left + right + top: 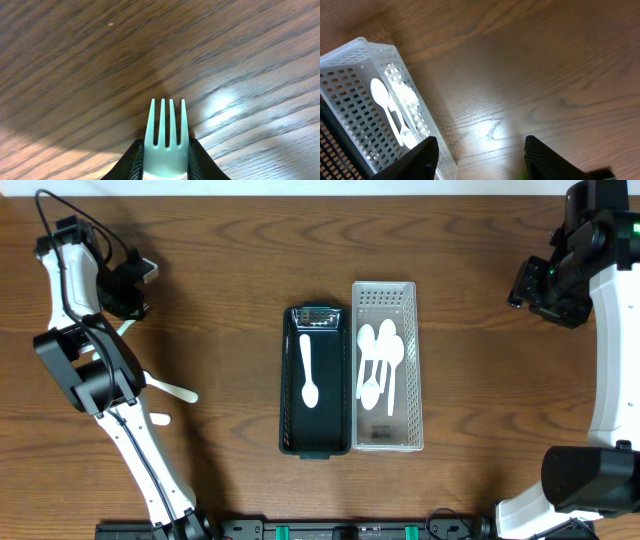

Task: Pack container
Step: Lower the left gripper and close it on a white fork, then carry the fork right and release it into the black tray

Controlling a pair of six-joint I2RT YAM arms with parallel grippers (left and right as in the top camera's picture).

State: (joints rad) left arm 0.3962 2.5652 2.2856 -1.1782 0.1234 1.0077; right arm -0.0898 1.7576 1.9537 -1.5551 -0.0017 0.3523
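Note:
A black container [291,380] stands at the table's middle with one white spoon [308,370] lying in it. Beside it on the right is a white perforated basket [412,360] holding several white spoons [380,360]; the basket also shows in the right wrist view [350,100]. My left gripper [165,155] is shut on a pale plastic fork [166,135], tines pointing forward over bare wood. In the overhead view it is at the far left [128,302]. My right gripper [482,157] is open and empty, above the table right of the basket, at the far right in the overhead view [545,290].
Loose white utensils lie on the wood by the left arm: one [172,390] and a shorter piece [160,418]. The left arm's links and cable are near the left edge. The right arm stands along the right edge.

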